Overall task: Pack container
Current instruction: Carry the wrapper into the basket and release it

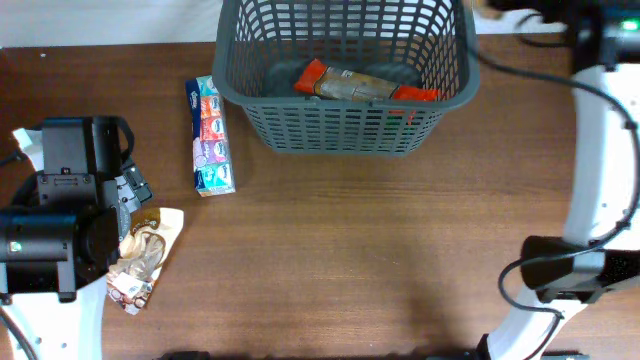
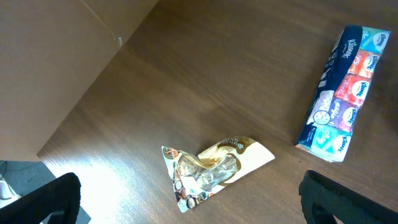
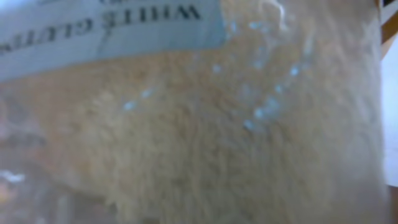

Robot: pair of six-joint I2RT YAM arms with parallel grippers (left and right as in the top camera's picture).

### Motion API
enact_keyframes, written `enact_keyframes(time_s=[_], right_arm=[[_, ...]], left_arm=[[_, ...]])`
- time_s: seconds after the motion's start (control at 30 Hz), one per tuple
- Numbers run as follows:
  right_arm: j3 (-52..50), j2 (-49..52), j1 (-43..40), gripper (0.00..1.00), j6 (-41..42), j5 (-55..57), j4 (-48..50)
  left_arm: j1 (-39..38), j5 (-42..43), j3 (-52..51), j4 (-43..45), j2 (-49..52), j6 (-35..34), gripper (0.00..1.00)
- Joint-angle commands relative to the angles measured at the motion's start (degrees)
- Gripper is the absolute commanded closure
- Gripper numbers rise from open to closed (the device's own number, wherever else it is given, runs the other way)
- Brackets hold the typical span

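Note:
The dark grey lattice basket (image 1: 345, 130) stands at the back middle of the table, with an orange-ended packet (image 1: 350, 84) lying inside. My left gripper (image 2: 189, 190) is open, and its dark fingers hang high above a crumpled gold and white snack packet (image 2: 214, 168) on the table; the packet also shows in the overhead view (image 1: 145, 255). A clear bag of white grains with a pale label (image 3: 199, 124) fills the right wrist view and hides the right fingers. The right arm (image 1: 600, 150) reaches to the far right corner.
A long blue pack of tissue packets (image 1: 212, 135) lies left of the basket and also shows in the left wrist view (image 2: 342, 93). The table's left edge (image 2: 81, 99) runs close to the gold packet. Black cables (image 1: 520, 70) hang by the right arm.

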Motion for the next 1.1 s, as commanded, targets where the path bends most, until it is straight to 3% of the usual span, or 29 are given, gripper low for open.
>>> enact_keyframes(time_s=[0.0, 0.23, 0.47, 0.57, 0.73, 1.07], right_arm=[[1.8, -1.2, 5.6, 0.96, -0.5, 7.2, -0.6], [1.8, 1.6, 13.2, 0.96, -4.1, 19.2, -4.6], [1.8, 7.2, 14.6, 0.84, -4.3, 19.5, -5.9], [1.8, 9.7, 14.6, 0.75, -4.3, 19.5, -7.0], [1.8, 13.6, 14.6, 0.75, -4.3, 19.4, -10.5], [2.1, 10.4, 14.6, 0.79, -4.3, 19.2, -9.7]], left_arm=[[0.3, 0.2, 0.5, 0.1, -0.2, -0.1, 0.0], [0.3, 0.2, 0.5, 0.1, -0.2, -0.1, 0.0], [0.3, 0.2, 0.5, 0.1, -0.2, -0.1, 0.0], [0.3, 0.2, 0.5, 0.1, -0.2, -0.1, 0.0], [0.3, 0.2, 0.5, 0.1, -0.2, -0.1, 0.0], [0.3, 0.2, 0.5, 0.1, -0.2, -0.1, 0.0]])
